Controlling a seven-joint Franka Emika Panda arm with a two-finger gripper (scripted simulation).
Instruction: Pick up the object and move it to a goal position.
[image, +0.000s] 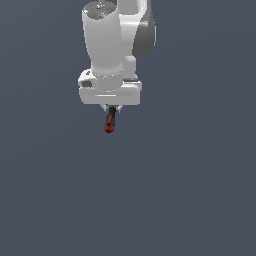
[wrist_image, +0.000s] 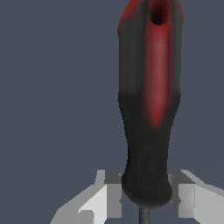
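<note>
Plain dark grey-blue background (image: 200, 200) fills both views, with no edge, seam or other item seen around the arm; open room is shown on every side and below.

In the exterior view the white arm (image: 107, 45) is seen coming down from the upper edge, ending in the gripper (image: 111, 106). Below the gripper body only the short red and black handle of the tool (image: 109, 122) is seen, hanging nearly upright, slightly tilted, with its butt end lowest. The fingers are almost wholly hidden there by the gripper body, and the tool's tip cannot be seen.

In the wrist view the tool (wrist_image: 148, 113) is shown close up: a black handle with a red stripe along its length and a hole near the far, red end. The narrow neck of the handle is seen between the two pale fingers (wrist_image: 107, 199), which are closed against it on both sides. A thin dark shaft is glimpsed just behind the neck, at the frame edge. The gripper (wrist_image: 146, 197) is thus clamped on the tool, held clear of any surface.
</note>
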